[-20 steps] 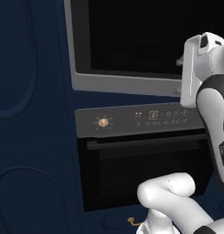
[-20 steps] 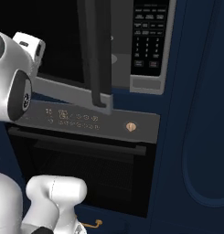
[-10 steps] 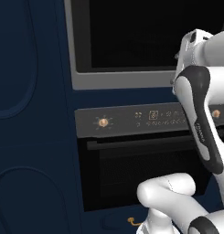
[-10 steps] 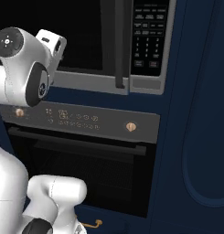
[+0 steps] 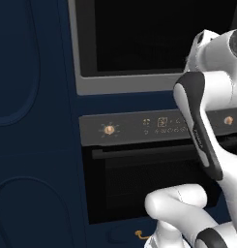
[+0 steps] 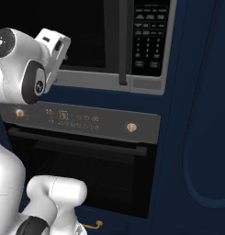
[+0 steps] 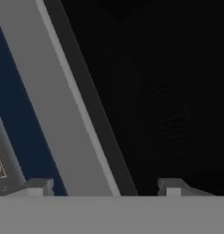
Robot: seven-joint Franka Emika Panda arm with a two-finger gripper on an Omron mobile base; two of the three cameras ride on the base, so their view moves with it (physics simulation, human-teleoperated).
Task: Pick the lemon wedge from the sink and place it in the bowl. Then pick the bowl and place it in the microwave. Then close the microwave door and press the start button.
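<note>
The microwave (image 6: 146, 87) sits built into the dark blue cabinet wall, its silver-grey frame (image 5: 129, 85) below the black window. The microwave door (image 6: 81, 32) is a dark glass panel with a vertical bar handle (image 6: 123, 46), lying flush or nearly flush with the front. The button keypad (image 6: 150, 36) is to its right. My gripper (image 6: 63, 46) is raised just in front of the door's lower left. In the hand view my gripper (image 7: 104, 187) is open, tips wide apart with nothing between them, facing the door's grey edge (image 7: 63, 114) and dark glass (image 7: 168, 91). The lemon wedge, bowl and sink are out of view.
Below the microwave is the oven with brass knobs (image 6: 131, 127), an icon panel (image 5: 161, 123) and a bar handle (image 6: 77, 140). Tall dark blue cabinet fronts (image 6: 201, 119) flank both sides (image 5: 28, 121). My own white arm (image 5: 202, 131) rises close in front of the oven.
The microwave door has swung from ajar to closed or almost closed against the front. My hand followed it toward the microwave, and the fingers have drawn in slightly.
</note>
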